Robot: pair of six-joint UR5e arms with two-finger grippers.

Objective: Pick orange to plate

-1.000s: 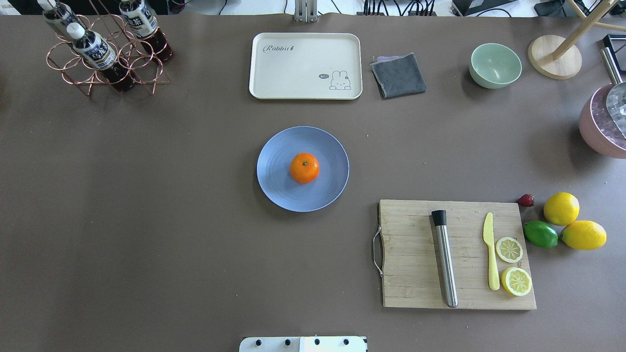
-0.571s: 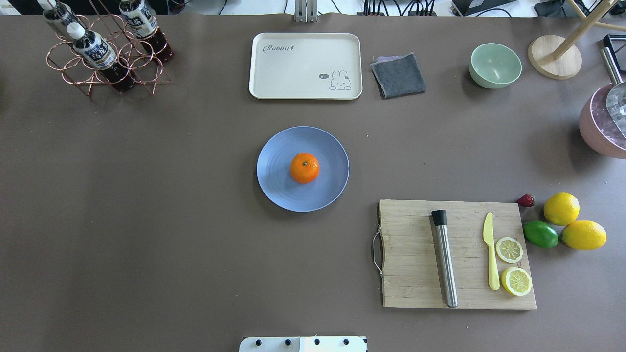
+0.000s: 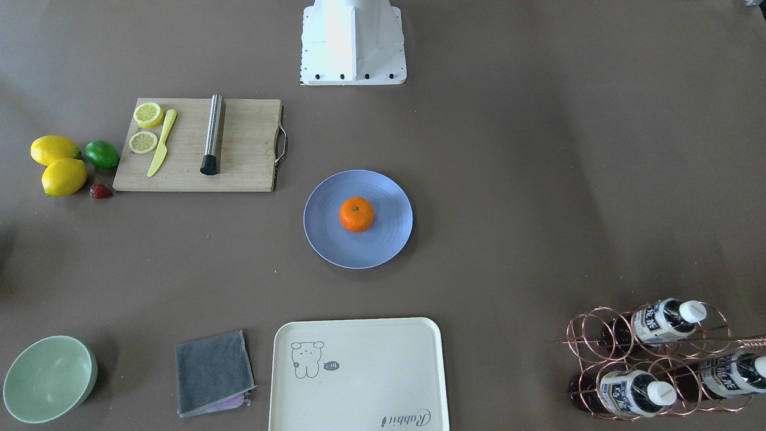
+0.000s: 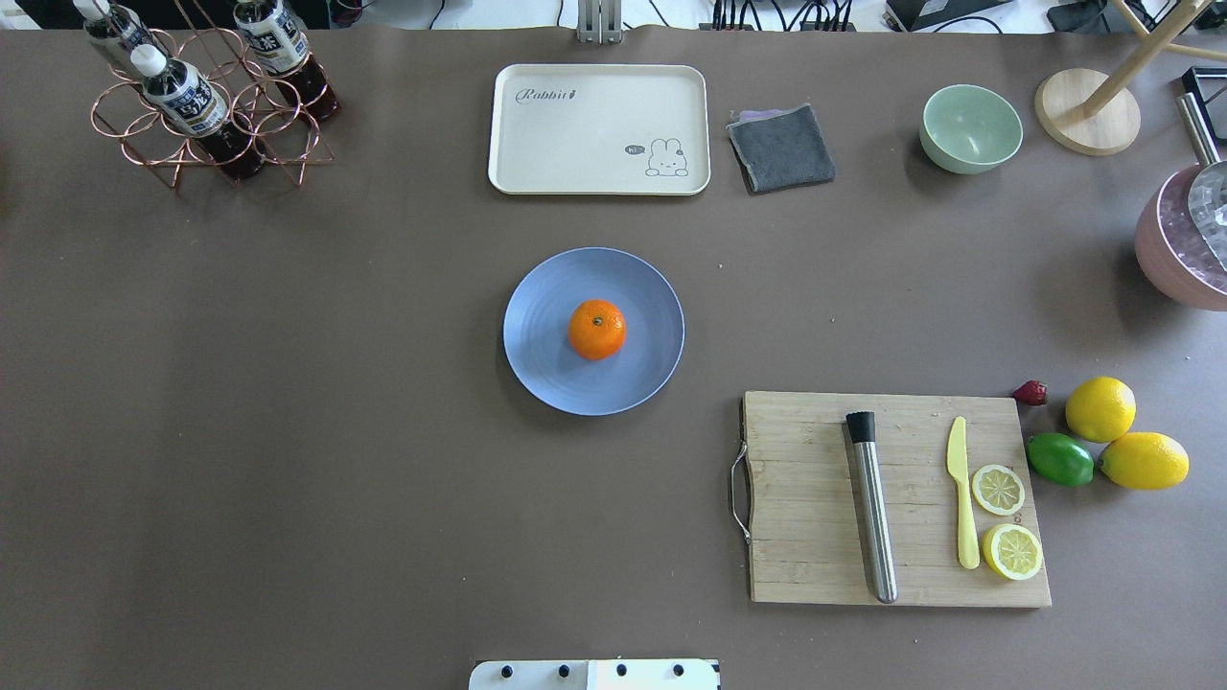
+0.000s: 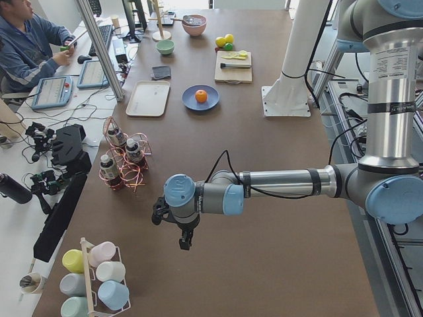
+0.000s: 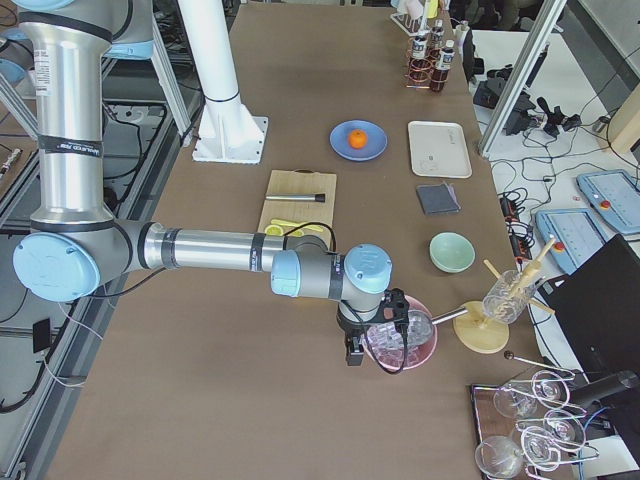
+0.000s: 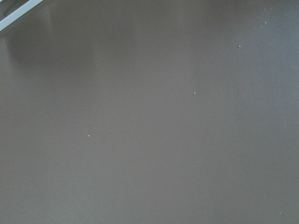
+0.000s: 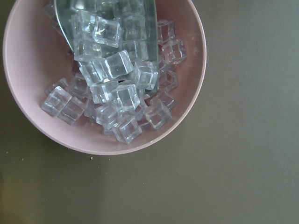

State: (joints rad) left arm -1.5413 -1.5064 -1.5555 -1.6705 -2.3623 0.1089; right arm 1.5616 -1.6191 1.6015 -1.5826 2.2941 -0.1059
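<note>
The orange (image 4: 596,329) rests at the centre of the plate (image 4: 546,369) (stem dot up). The left gripper (image 5: 186,243) hangs over the table (image 7: 149,140), the right gripper (image 6: 352,354) over a bowl (image 8: 32,60) of ice (image 8: 117,88); whether either is open I cannot tell.

Silver arms (image 5: 284,181), blue joint caps (image 5: 180,190)

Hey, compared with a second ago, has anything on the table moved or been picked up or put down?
Nothing visibly changed. In the overhead view the orange sits at the middle of the plate just as before, and the cutting board and tray are in the same spots.
</note>
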